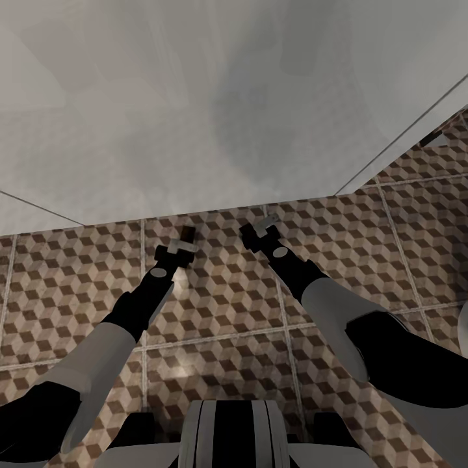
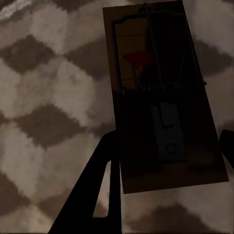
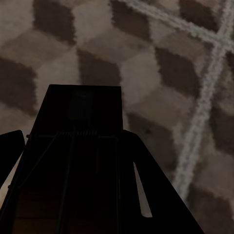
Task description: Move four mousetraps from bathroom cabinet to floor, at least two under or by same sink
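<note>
Head view, looking steeply down: two black-and-white arms reaching forward over the bathroom floor (image 1: 214, 312) of square tiles printed with brown, beige and white cubes and pale grout lines, with a plain grey-white wall (image 1: 195, 97) rising from about 12 o'clock. Left gripper (image 1: 184, 242) at roughly 11 o'clock from the trunk, right gripper (image 1: 260, 229) near 1 o'clock, both low over the tiles close to the wall's foot. In the left wrist view, a small flat brown wooden mousetrap with dark wire and a red spot (image 2: 161, 97) pinched between the left fingers (image 2: 105, 180), held edge to edge near its rear end. In the right wrist view, a second flat dark mousetrap board with a wire spring (image 3: 78, 161) gripped the same way, closed fingers (image 3: 146, 195) along its sides. Likely light, stiff and thin, easy to tilt or slip in a narrow pinch; best held by the bare wooden edges, away from the sprung wire. Contact with the floor not determinable for either board. Second trap's front half in deep shadow, red spot not discernible. White curved object (image 1: 463, 331) cut off at 3 o'clock, unidentifiable.
</note>
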Robot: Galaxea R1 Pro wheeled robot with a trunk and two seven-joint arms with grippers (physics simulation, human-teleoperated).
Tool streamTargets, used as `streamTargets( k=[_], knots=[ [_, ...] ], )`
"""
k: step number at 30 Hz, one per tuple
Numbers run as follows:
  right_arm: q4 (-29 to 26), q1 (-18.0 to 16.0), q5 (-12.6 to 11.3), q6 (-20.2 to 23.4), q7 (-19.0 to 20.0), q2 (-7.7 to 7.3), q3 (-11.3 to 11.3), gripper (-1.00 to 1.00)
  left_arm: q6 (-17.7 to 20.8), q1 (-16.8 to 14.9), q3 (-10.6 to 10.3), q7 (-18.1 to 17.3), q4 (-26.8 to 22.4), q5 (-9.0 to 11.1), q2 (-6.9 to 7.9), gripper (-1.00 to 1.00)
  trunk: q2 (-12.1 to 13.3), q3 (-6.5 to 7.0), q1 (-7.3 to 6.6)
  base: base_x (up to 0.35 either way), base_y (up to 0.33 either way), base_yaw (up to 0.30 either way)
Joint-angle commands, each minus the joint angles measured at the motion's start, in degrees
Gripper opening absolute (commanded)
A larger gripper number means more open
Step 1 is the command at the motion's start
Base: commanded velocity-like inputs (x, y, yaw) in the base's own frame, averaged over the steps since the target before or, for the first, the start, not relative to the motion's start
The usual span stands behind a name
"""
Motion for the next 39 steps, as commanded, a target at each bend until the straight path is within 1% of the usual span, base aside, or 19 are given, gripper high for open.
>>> streamTargets(
  k=[1, 18, 39],
  knots=[
    [0.1, 0.0, 0.5, -0.2, -0.2, 0.01, 0.0, -1.0, 0.4, 0.0, -0.2, 0.3, 0.1, -0.6, 0.01, -1.0, 0.0, -0.02, -0.01, 0.0, 0.0, 0.0],
    [0.1, 0.0, 0.5, -0.2, -0.2, 0.01, 0.0, -1.0, 0.5, 0.0, 0.0, 0.3, 0.8, -0.5, -0.42, -1.0, 0.0, -0.02, -0.01, 0.0, 0.0, 0.0],
    [0.1, 0.0, 0.5, -0.2, -0.2, 0.01, 0.0, -1.0, 0.7, 0.0, 0.1, 0.4, 1.0, -0.5, -0.45, -1.0, 0.0, -0.02, -0.01, 0.0, 0.0, 0.0]
  ],
)
